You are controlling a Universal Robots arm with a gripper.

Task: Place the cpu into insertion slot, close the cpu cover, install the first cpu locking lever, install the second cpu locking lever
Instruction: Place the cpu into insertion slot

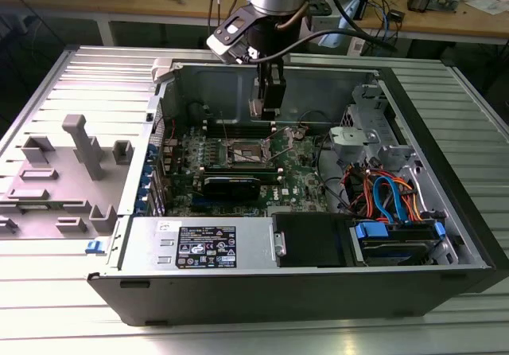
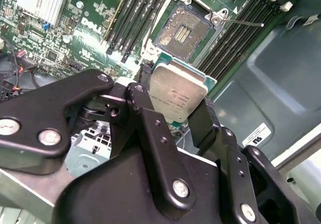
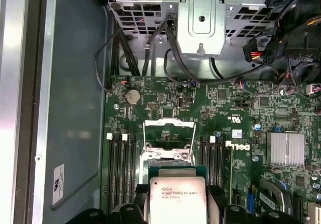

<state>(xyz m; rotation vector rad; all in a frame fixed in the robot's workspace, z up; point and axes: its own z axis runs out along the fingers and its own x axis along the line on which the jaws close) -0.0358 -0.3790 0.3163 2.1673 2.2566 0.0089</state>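
Currently your pincer (image 2: 169,108) is clenched on the cpu (image 2: 176,88), which hangs near the open slot (image 2: 183,33), not yet in it. If the chip goes down tilted or rotated, it could seat crooked and likely damage the contacts.

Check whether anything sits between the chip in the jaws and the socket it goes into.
Nothing visible does. The socket lies bare, its cover swung back, and only open air separates it from the chip clamped in the jaws.
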